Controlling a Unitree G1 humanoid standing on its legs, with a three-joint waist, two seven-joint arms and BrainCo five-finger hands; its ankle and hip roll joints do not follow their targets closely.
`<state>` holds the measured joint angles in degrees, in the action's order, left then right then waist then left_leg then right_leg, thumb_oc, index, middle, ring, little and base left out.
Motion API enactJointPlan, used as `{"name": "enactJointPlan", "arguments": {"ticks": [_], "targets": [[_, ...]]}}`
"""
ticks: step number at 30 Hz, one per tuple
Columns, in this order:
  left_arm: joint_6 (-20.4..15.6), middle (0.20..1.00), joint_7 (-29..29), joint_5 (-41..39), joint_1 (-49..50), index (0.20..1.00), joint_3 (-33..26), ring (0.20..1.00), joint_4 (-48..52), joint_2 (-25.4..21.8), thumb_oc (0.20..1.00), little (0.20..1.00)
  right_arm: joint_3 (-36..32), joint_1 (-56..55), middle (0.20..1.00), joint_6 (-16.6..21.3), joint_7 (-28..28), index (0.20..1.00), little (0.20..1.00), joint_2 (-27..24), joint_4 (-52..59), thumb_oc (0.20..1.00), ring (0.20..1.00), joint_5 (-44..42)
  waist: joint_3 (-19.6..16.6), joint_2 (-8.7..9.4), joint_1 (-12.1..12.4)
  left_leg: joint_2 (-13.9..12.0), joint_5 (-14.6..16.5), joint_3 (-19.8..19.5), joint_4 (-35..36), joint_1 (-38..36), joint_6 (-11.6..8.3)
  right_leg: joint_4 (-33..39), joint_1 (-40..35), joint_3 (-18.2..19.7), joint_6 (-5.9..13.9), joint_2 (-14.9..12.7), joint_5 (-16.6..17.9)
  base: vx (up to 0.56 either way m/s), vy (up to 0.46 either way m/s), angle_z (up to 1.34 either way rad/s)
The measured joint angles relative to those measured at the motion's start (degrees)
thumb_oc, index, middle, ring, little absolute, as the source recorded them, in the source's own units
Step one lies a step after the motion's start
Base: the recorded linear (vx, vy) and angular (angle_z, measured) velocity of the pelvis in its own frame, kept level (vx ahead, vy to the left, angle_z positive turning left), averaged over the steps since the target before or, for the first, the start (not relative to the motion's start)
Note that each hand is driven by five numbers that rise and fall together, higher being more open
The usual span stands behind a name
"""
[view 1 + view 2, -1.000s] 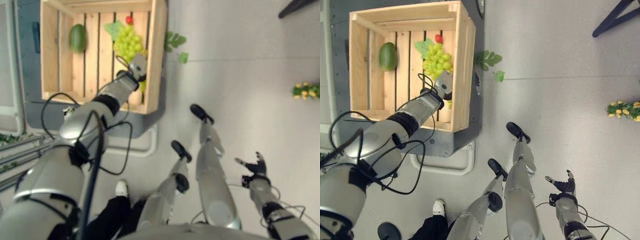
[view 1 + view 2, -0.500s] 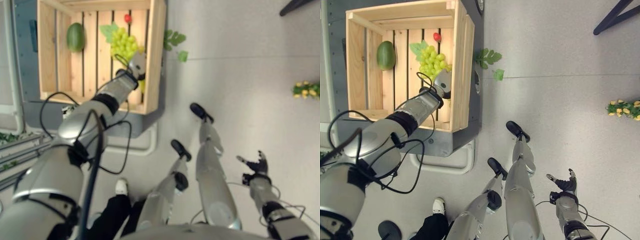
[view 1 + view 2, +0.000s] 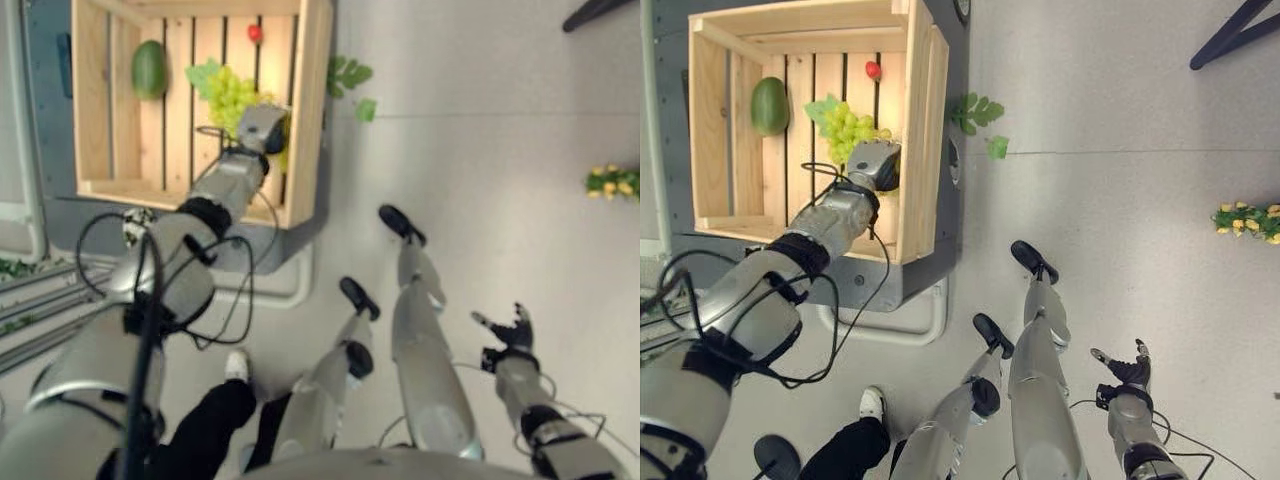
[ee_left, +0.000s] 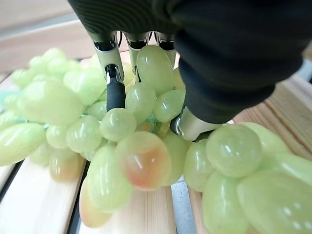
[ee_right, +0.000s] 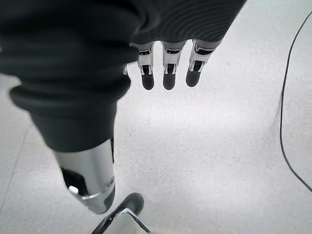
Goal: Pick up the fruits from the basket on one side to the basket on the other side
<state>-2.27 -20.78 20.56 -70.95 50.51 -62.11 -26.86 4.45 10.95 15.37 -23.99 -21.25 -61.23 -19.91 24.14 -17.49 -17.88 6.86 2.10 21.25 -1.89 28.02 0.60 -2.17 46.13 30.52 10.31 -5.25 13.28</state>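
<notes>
Green grapes (image 3: pixel 843 127) lie on the slats of the wooden crate (image 3: pixel 920 150), near its right wall, and we now find the left hand (image 3: pixel 874 162) set down on the near end of the bunch. A second ago that hand was in the same spot, at the near end of the grapes; since then it has only turned and begun to close. In the left wrist view its fingers (image 4: pixel 115 87) reach down among the grapes (image 4: pixel 141 161) and the thumb presses in from the other side, so the hand is closing round the bunch (which has not left the slats). A leaf (image 3: pixel 822 106) shows at the far end of the bunch. Further back lie a small red fruit (image 3: pixel 873 70) and, to the left, a green mango (image 3: pixel 769 105). Our right hand (image 3: pixel 1124 368) hangs low over the grey floor (image 3: pixel 1120 200), fingers spread and holding nothing, as before.
</notes>
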Motion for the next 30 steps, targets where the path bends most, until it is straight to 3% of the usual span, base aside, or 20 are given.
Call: {"name": "enactJointPlan", "arguments": {"ticks": [2, 4, 6, 12, 24, 30], "targets": [[-1.2, 0.200, -0.2, -3.8, 2.9, 0.200, -2.9, 0.200, 4.5, -2.2, 0.200, 0.200, -0.3, -0.1, 1.000, 0.2, 0.0, 1.000, 1.000, 0.6, 0.0, 1.000, 1.000, -0.1, 0.0, 0.01, 0.1, -0.4, 0.3, -0.6, -1.0, 0.7, -0.37, 0.0, 0.0, -0.6, -0.31, 0.0, 0.1, -0.03, -0.063, 0.09], [-3.7, 0.200, -0.6, -8.6, 9.5, 0.200, -7.3, 0.200, 15.9, -7.0, 0.200, 0.200, -0.8, -0.9, 1.000, 0.3, 0.1, 1.000, 1.000, 1.0, 0.2, 1.000, 1.000, -1.2, 0.1, 0.10, 0.6, -1.0, 0.4, -1.3, -1.8, 1.3, -0.58, -0.1, 0.0, -1.5, -0.62, 0.3, 0.2, -0.02, -0.042, 0.13], [-4.6, 0.200, -0.6, -9.6, 10.9, 0.200, -7.3, 0.200, 18.0, -7.7, 0.200, 0.200, -1.5, -1.7, 1.000, 0.5, 0.2, 1.000, 1.000, 1.0, 0.2, 1.000, 1.000, -1.3, 0.1, 0.11, 1.9, -1.3, 0.4, -1.8, -2.3, 1.6, -0.64, -0.3, 0.0, -2.0, -0.94, 0.4, 0.1, -0.02, -0.032, 0.12], [-7.8, 0.200, 0.0, -18.2, 25.5, 0.200, -19.1, 0.200, 33.3, -11.9, 0.200, 0.200, -2.9, -2.3, 1.000, 0.6, 0.5, 1.000, 1.000, 0.3, 2.0, 1.000, 1.000, -1.3, 0.8, 1.07, 3.3, -1.8, 0.5, -2.6, -3.1, 2.1, -0.81, -0.6, 0.0, -3.0, -1.27, 0.5, 0.2, -0.02, -0.028, 0.05], [-12.7, 0.200, 2.8, -33.3, 46.8, 0.200, -37.8, 0.200, 50.8, -12.7, 0.200, 0.200, -4.4, -2.7, 1.000, 0.4, 2.4, 1.000, 1.000, -0.3, 4.5, 1.000, 1.000, -0.8, 1.9, 2.53, 3.6, -3.8, 1.3, -5.6, -5.9, 2.6, -1.90, -0.6, -1.8, -6.1, -2.80, 1.5, 0.6, -0.02, -0.041, 0.07], [-13.8, 0.200, 5.9, -41.6, 52.6, 0.200, -40.5, 0.200, 56.8, -12.3, 0.200, 0.200, -4.3, -3.1, 1.000, -0.6, 3.4, 1.000, 1.000, -0.7, 4.3, 1.000, 1.000, 0.5, 1.9, 2.64, 5.1, -5.1, 1.6, -7.6, -7.9, 2.4, -2.44, -0.6, -3.8, -8.3, -3.45, 2.0, 0.5, -0.04, -0.061, 0.15]]}}
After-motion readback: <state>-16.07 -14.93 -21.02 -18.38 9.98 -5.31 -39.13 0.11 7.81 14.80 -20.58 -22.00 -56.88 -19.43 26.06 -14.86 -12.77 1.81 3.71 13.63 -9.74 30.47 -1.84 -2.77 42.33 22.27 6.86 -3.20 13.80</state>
